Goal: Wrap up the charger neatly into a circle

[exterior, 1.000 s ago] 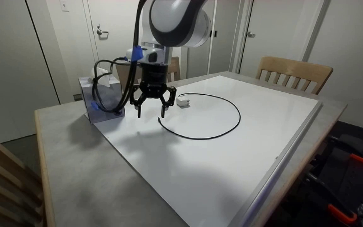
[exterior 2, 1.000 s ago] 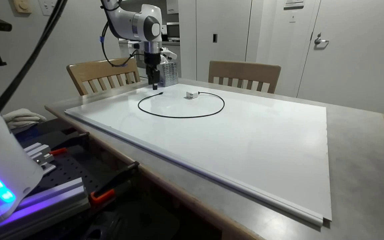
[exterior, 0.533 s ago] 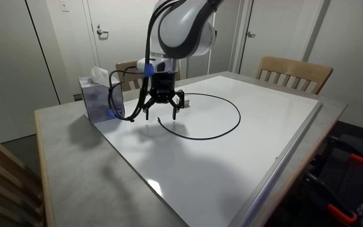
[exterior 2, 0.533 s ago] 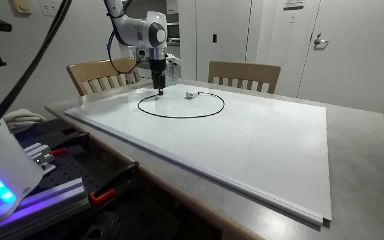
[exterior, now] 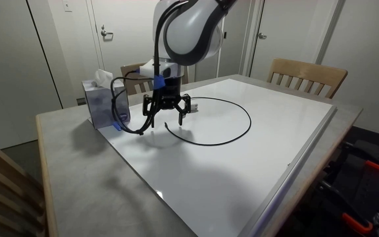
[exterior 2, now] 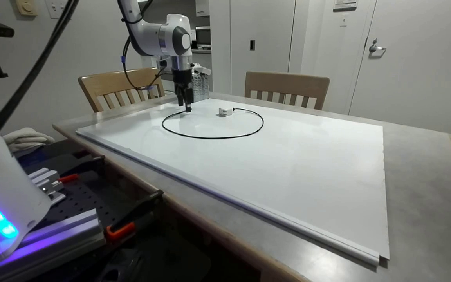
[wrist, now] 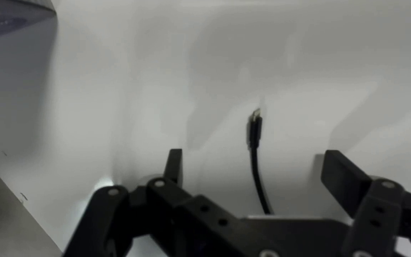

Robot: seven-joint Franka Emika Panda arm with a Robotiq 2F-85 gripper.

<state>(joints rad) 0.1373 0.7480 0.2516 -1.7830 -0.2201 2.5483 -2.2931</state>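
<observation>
I've got the jaws wide apart, hanging over the white board (exterior 2: 307, 164) on the tabletop (exterior 2: 425, 188). Below them lies one end of the charger (exterior 2: 211, 138) — in my wrist view its black cable (wrist: 257, 173) runs between them to a metal tip (wrist: 256, 114). The rest sweeps round in an open loop, its far end right by the white plug block (exterior 2: 225, 112). A tissue box (exterior: 102, 107) stands nearby.
</observation>
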